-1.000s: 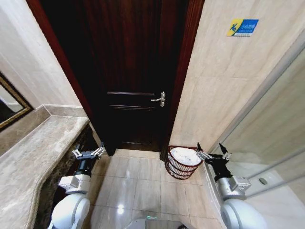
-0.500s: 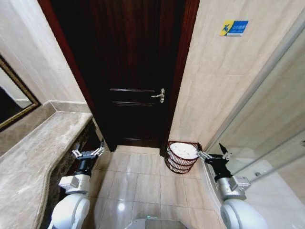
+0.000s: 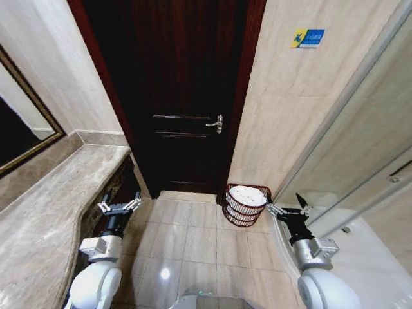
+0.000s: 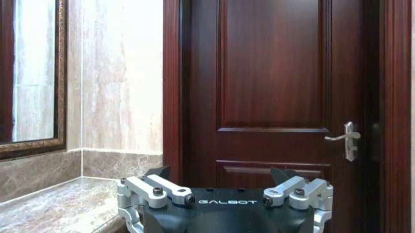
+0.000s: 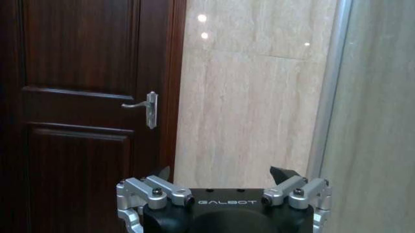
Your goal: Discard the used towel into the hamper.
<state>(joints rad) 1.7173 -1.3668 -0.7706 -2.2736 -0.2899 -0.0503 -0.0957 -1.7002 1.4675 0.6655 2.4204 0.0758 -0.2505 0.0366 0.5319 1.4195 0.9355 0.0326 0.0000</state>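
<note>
Head view: hamper [image 3: 245,205] by door [image 3: 177,96], towel [image 3: 247,195] inside, soft, light, pinchable at folds; left gripper [image 3: 119,206], right gripper [image 3: 287,207] spread, empty.

The left gripper [image 4: 222,175], fingers spread apart and empty, faces a dark red-brown panelled wooden door [image 4: 272,97]. A silver lever handle [image 4: 345,139] sits at the door's edge; a beige marble counter [image 4: 58,208] and framed mirror [image 4: 32,77] lie beside the door.
</note>
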